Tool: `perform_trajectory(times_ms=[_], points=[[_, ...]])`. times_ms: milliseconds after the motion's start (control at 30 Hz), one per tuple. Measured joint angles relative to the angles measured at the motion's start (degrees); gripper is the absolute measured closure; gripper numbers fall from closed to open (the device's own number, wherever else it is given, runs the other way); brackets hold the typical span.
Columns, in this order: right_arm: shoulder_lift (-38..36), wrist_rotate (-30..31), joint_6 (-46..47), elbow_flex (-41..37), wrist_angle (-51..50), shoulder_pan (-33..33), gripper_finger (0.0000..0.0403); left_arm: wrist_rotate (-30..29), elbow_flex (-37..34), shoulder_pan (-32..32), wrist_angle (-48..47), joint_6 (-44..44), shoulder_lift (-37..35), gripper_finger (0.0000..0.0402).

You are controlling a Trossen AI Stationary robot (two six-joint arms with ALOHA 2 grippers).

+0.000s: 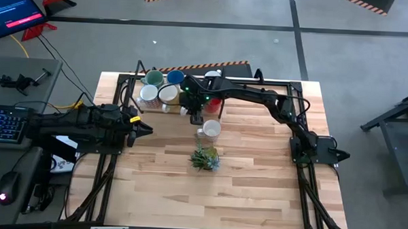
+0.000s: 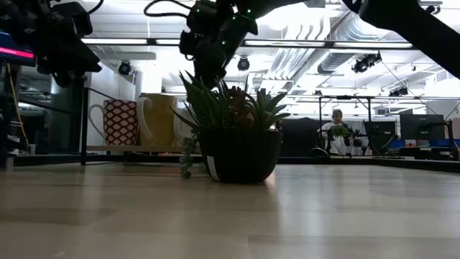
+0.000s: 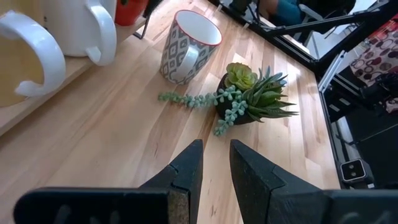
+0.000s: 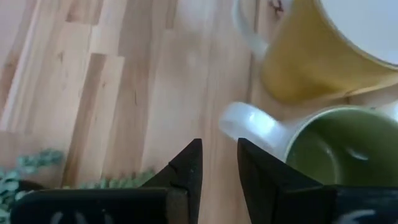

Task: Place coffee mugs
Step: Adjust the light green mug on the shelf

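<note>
A pale butcher-block wooden desk was seen from above, with a cluster of small handled ceramic mugs gathered on a low rack at its far edge: a teal mug, a blue mug, a red-and-white patterned mug and a mustard-yellow mug side by side in front of them, and a red mug partly hidden beneath the right arm. A white mug with a grey diamond pattern and a red rim was set apart on the bare desk, just behind a small spiky green plant in a dark pot. The right pincer was held above the desk between the rack and the patterned mug; its dark fingers were set a narrow gap apart with nothing between them, near the white handle of an olive-green-lined mug and a yellow-walled mug. The left pincer was parked at the desk's left edge, its fingers likewise narrowly parted and empty.
</note>
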Motion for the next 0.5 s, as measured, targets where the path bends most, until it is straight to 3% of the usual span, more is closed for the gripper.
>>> perform_trajectory(times_ms=[500], points=[[1.65,0.17,-1.51,0.02,-1.78,-1.44,0.0325,0.04,0.00,0.02,0.05,0.04,0.00,0.0330]])
